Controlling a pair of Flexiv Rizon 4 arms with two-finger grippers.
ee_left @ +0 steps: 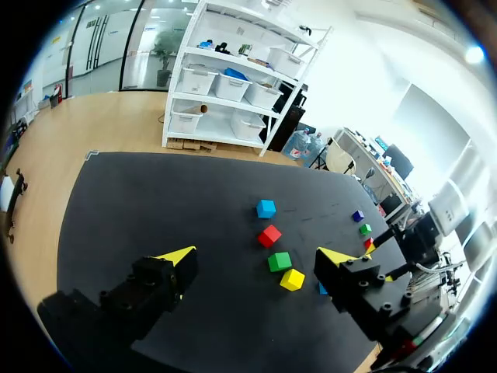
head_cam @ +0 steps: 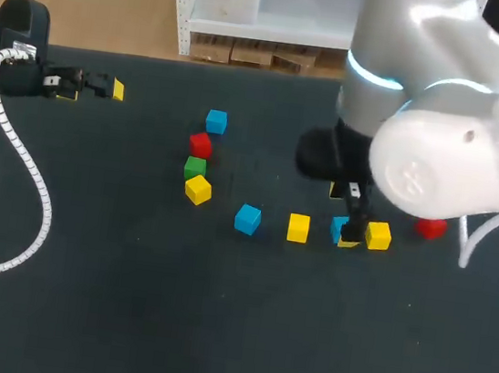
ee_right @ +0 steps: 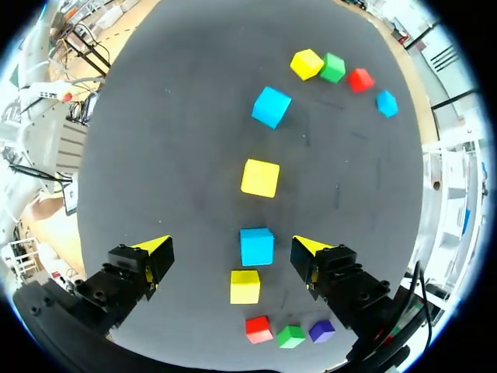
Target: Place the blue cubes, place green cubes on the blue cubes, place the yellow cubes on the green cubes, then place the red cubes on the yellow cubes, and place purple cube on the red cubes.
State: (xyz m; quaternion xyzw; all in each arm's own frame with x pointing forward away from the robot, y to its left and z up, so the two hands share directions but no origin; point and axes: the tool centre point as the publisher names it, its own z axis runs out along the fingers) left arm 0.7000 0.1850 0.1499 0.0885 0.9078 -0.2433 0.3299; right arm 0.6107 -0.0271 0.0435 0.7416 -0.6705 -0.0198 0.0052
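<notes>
1. My right claw (ee_right: 231,246) is released; its fingers straddle a blue cube (ee_right: 256,246), clear of both sides.
2. A yellow cube (ee_right: 245,286) sits just beside that one, with the red cube (ee_right: 258,329), green cube (ee_right: 290,336) and purple cube (ee_right: 321,331) near.
3. My left claw (ee_left: 256,255) is released, over the tabletop (head_cam: 124,299) far left.

Robotics lab bench. Dark matte table (head_cam: 122,317); left arm (head_cam: 17,27) at the table's far left corner trailing a white corrugated cable (head_cam: 22,166), right arm (head_cam: 439,147) over its right half. Small coloured cubes (head_cam: 247,218) scattered mid-table.
</notes>
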